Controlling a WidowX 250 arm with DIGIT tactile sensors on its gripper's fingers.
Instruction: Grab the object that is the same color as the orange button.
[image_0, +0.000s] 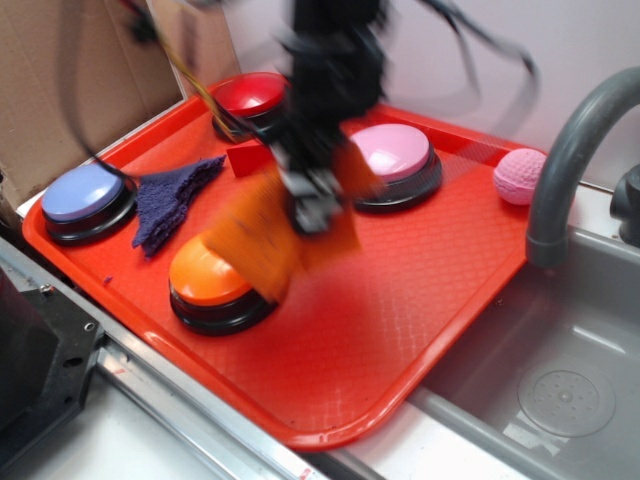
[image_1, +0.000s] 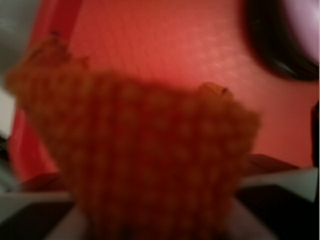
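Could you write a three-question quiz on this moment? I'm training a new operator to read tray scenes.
1. True or false: the orange cloth lies flat on the red tray.
2. Which button does the cloth partly cover? A) pink button B) orange button C) blue button
3. What lies between the blue and orange buttons?

Key: 1. False; it hangs from the gripper, filling the wrist view. 2. B. 3. The purple cloth.

A: What's on the tray (image_0: 440, 290)?
B: Four buttons; the cloth (image_0: 262, 235) hangs from the gripper (image_0: 315, 205) over the front button (image_0: 205, 280).
A: And off it?
B: A ball (image_0: 519, 175) right, sink (image_0: 560, 390) beyond
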